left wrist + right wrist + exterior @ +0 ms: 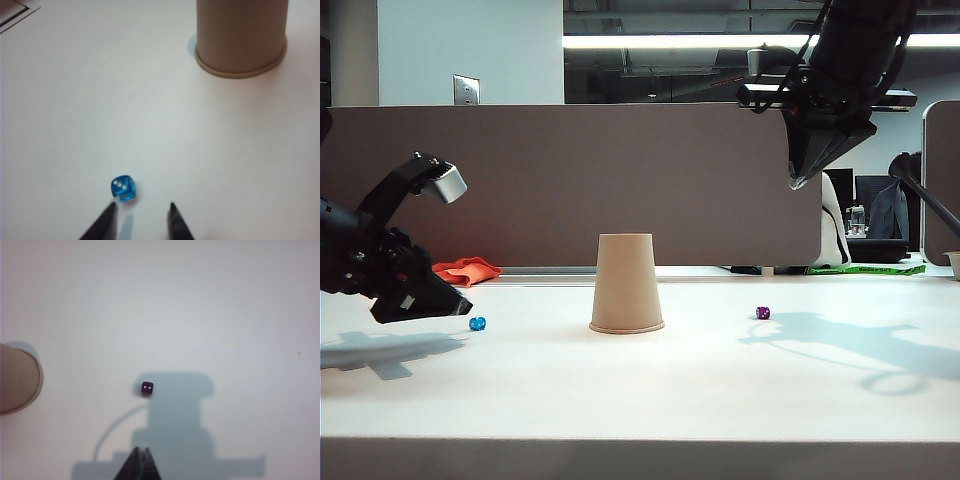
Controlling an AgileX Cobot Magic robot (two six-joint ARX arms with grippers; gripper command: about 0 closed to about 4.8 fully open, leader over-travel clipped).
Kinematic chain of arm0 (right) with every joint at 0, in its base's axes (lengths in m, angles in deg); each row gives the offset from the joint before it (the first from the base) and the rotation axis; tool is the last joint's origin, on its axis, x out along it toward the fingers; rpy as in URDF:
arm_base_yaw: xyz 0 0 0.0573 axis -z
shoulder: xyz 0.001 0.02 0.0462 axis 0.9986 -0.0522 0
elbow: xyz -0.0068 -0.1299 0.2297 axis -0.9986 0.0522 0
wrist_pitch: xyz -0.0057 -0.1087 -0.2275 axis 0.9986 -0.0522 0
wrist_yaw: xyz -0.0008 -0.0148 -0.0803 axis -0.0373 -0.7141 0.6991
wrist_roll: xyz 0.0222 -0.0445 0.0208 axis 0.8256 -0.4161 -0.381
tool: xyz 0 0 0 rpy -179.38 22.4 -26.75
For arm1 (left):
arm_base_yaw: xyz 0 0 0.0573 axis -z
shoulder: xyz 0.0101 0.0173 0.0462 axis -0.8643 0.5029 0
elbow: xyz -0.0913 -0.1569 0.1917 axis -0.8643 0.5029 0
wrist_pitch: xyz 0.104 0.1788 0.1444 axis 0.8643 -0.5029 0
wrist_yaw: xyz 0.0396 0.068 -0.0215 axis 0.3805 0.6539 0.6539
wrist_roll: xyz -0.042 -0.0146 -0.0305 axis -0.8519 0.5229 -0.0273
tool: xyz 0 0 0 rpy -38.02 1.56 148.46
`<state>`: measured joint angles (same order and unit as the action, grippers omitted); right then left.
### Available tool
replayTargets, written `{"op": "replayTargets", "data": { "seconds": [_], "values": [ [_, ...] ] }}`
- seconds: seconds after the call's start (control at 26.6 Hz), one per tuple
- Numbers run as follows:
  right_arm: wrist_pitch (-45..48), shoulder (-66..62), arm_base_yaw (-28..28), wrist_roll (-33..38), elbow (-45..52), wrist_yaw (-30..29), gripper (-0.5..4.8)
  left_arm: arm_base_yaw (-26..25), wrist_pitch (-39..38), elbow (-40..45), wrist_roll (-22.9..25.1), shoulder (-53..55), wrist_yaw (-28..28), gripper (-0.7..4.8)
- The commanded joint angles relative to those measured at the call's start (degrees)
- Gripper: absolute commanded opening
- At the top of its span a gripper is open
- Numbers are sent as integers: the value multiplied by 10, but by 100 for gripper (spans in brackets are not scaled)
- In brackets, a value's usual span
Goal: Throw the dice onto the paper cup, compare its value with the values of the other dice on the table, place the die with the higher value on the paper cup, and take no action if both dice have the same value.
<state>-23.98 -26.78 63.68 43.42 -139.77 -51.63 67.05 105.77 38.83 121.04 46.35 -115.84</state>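
Left gripper [142, 220] low with fingers partly open just short of the tiny glossy blue die [123, 188] – three pips showing – while the right gripper [140, 460] hangs high, pinched shut, over the tiny dark purple die [146, 388], and the unmarked tan paper cup [626, 283] sits between them, rim down.

The tan paper cup [627, 283] is stood upside down at the middle of the table, its rolled rim resting on the surface. The tiny bright blue die [123, 188] is seen on the table well to the cup's left, with 3 pale pips on top. The tiny dark purple die [146, 388] is seen well to the cup's right, with 2 pips on top.
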Motion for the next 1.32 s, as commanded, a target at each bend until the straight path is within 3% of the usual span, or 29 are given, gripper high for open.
{"op": "replayTargets", "data": {
  "seconds": [0.04, 0.38, 0.9, 1.32],
  "values": [
    [5, 3, -1, -1, -1, -4, -1, 0, 25, -3, 2, -2, 16, 130],
    [5, 3, -1, 3, -1, -14, -1, 1, 26, -44, -31, 24, 18, 130],
    [8, 3, -1, 3, -1, -14, -1, 1, -7, -50, -24, 44, -18, 130],
    [7, 3, -1, 3, -1, -14, -1, 1, 4, -51, -24, 76, -14, 131]
  ]
}}
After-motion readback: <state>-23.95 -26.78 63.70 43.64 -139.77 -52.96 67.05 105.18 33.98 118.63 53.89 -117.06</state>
